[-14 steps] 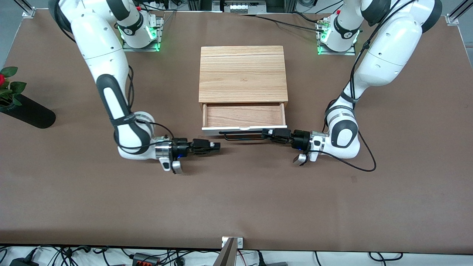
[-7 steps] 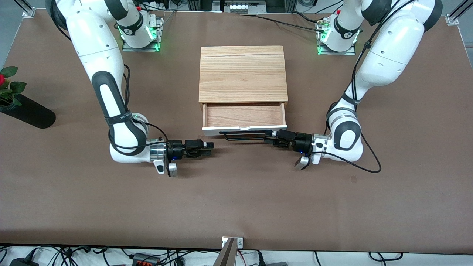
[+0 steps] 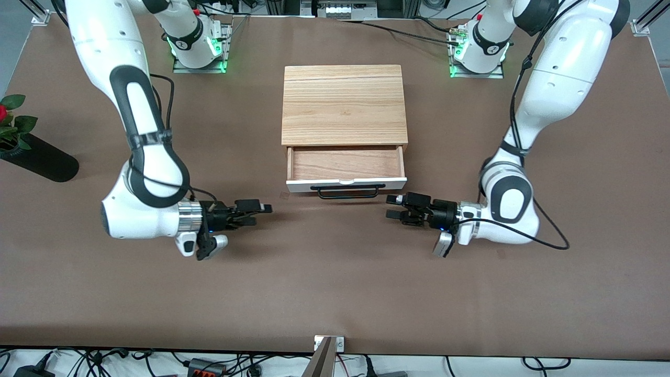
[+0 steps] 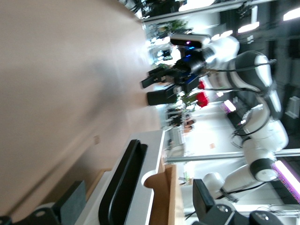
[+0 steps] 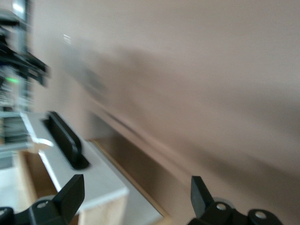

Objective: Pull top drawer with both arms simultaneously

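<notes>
The top drawer (image 3: 345,183) stands pulled out of the wood-topped cabinet (image 3: 344,104), its light-wood inside showing. Its black bar handle (image 3: 345,191) is free. My left gripper (image 3: 392,207) is open and empty over the table, beside the handle's end toward the left arm's end. My right gripper (image 3: 260,213) is open and empty, well apart from the drawer toward the right arm's end. In the left wrist view the handle (image 4: 123,185) and white front (image 4: 151,154) lie between my left gripper's (image 4: 136,206) open jaws. In the right wrist view my right gripper (image 5: 136,192) is open, with the drawer front (image 5: 86,180) ahead.
A black vase with a red rose (image 3: 36,157) lies at the table's edge at the right arm's end. The right gripper also shows farther off in the left wrist view (image 4: 161,84). Brown table surface surrounds the cabinet.
Both grippers have drawn away from the drawer handle, each toward its own arm's end of the table. The left gripper has come off the handle. The drawer has stayed pulled out.
</notes>
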Controlling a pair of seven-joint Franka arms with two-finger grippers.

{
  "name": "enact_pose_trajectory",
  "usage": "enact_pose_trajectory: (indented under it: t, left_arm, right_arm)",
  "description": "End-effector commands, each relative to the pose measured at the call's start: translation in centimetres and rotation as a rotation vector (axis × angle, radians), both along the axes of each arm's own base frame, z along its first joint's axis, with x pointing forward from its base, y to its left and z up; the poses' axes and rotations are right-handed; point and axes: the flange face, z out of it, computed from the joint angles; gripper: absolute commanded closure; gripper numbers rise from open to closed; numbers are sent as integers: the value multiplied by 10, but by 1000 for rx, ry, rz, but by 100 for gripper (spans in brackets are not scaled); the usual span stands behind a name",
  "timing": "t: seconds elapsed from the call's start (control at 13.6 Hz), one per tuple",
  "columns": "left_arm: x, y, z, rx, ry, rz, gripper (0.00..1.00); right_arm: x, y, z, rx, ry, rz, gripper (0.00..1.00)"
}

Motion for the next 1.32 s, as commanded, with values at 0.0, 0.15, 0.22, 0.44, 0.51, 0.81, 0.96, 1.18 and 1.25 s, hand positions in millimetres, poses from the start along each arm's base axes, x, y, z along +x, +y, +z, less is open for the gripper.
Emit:
enact_pose_trajectory:
  t: [0.0, 0.15, 0.22, 0.44, 0.51, 0.81, 0.96, 1.18, 1.25]
  left_arm:
    - [22, 17, 52, 160, -25, -46, 0]
    - [21, 27, 81, 311, -56, -87, 0]
    - [19, 32, 100, 413, -96, -116, 0]
    - [8, 40, 175, 721, -195, -149, 0]
    - [2, 45, 203, 817, -260, -166, 0]
    - [-18, 72, 264, 989, -287, -158, 0]
    - [-29, 84, 300, 1109, -213, -14, 0]
    - [-54, 94, 343, 1277, -157, 87, 0]
    - [-60, 94, 348, 1286, -161, 84, 0]
  right_arm:
    - [-1, -14, 37, -236, -74, 73, 0]
    - [-6, -28, 67, -465, -104, 109, 0]
    - [-11, -36, 79, -574, -92, 132, 0]
    - [-33, -69, 128, -814, -39, 183, 0]
    - [-43, -85, 146, -832, 13, 176, 0]
    - [-78, -162, 229, -812, 102, 77, 0]
    - [-97, -181, 272, -798, 77, 31, 0]
    - [-124, -189, 329, -781, -5, -14, 0]
    - [-130, -194, 341, -777, -22, -26, 0]
